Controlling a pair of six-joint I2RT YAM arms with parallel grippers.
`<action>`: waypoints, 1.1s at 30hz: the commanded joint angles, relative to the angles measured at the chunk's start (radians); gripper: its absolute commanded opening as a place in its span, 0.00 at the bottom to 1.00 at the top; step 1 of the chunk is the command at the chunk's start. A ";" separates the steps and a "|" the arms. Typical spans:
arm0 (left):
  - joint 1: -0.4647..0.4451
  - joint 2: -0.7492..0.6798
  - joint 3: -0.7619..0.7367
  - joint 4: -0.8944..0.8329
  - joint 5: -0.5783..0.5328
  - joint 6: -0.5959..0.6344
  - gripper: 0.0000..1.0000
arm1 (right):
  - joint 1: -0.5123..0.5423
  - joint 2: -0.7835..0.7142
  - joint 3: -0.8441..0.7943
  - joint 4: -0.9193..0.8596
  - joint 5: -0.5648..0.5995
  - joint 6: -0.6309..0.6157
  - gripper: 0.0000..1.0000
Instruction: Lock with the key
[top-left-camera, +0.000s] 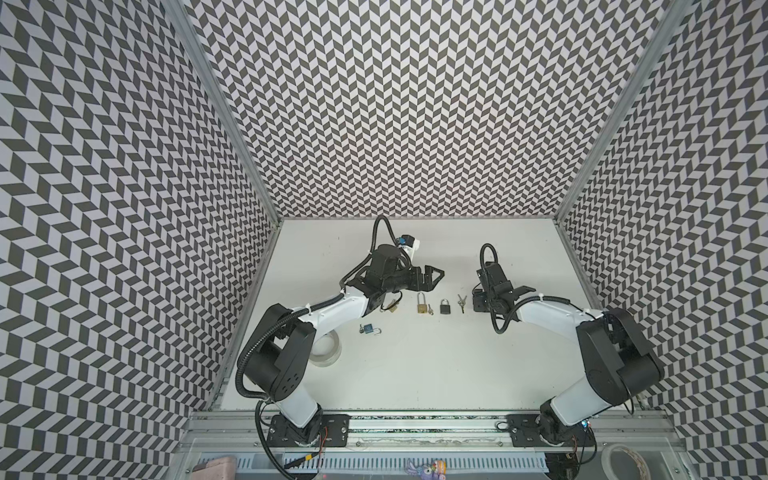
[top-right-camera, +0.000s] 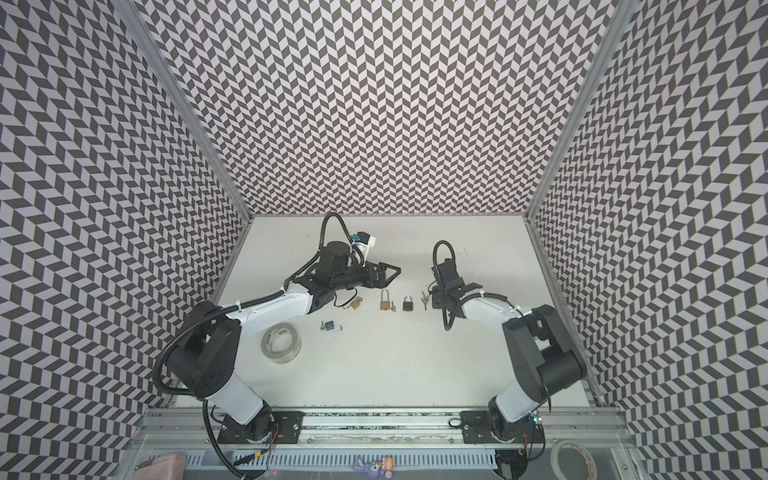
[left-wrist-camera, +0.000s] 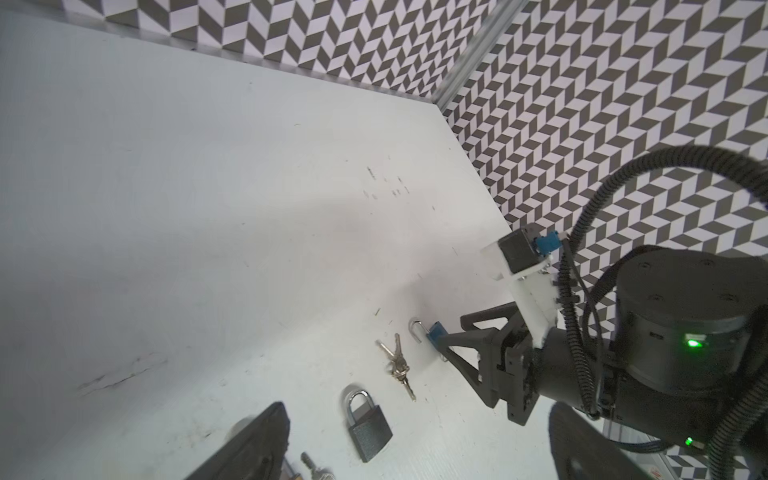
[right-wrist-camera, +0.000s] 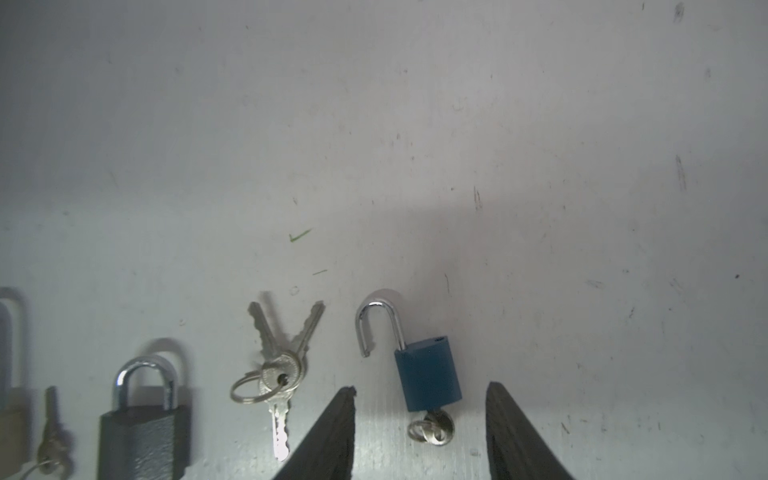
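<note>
While left claw (top-left-camera: 436, 280) gapes, right claw (right-wrist-camera: 420, 386) apart around blue padlock (right-wrist-camera: 428, 374): shackle open, key (right-wrist-camera: 434, 428) inserted.

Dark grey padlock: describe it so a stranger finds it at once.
On the white table, a row of locks and keys runs across the middle. The dark grey padlock sits between a tall brass padlock and a key bunch; only its body is dark grey.

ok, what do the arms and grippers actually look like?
The left arm and right arm: white link shells, black joint housings, black corrugated cable conduit. Left gripper and right gripper: black, with tapered triangular fingers. White wrist camera bracket with blue connector; green status light.
</note>
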 joint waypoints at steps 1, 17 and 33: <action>0.027 -0.011 -0.024 0.084 0.063 -0.057 0.97 | -0.016 0.027 0.036 -0.005 0.015 -0.043 0.50; 0.032 0.000 -0.022 0.078 0.079 -0.056 0.97 | -0.039 0.118 0.066 0.006 -0.030 -0.064 0.41; 0.041 -0.015 -0.036 0.066 0.072 -0.051 0.97 | -0.041 0.105 0.056 -0.003 -0.046 -0.051 0.23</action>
